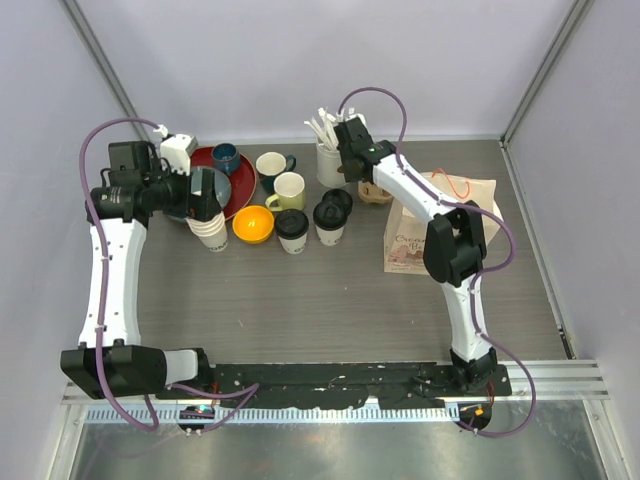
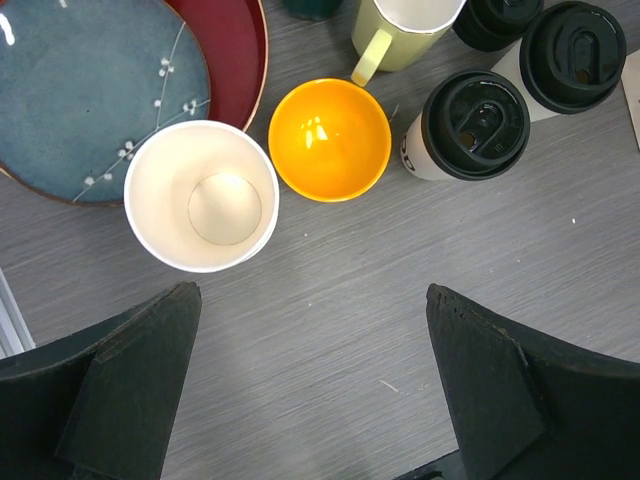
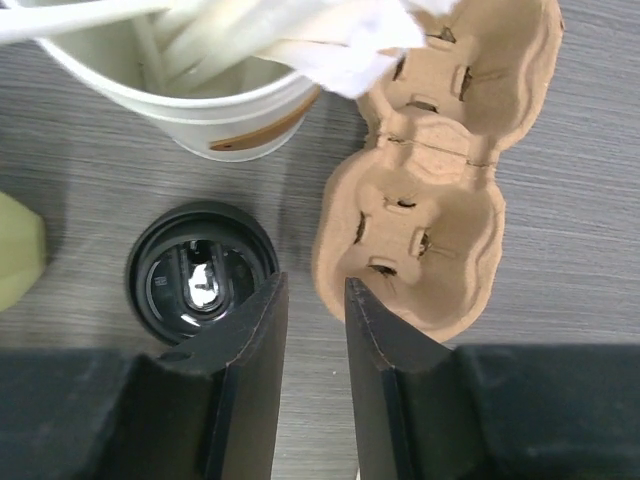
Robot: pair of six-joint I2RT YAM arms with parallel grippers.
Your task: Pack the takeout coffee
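Two grippers are mine, and the right gripper (image 3: 315,292) is the busy one. It is reaching to the far side of the table. It hangs low between a black lid (image 3: 200,275) on its left and the brown cup tray (image 3: 420,200) on its right. Its fingers are close together with a thin gap. I cannot tell if they pinch the tray's edge.

My left gripper (image 2: 310,300) is wide apart and holds nothing. It hovers near the white cup with no lid (image 2: 200,195), at the left.

The coffee cups (image 1: 329,222) stand in the middle of the table, just left of the tray. None sits in the tray yet.

I think this step is getting hold of the tray. Next I need a firm pinch on its rim. I also must not bump the lid beside it.
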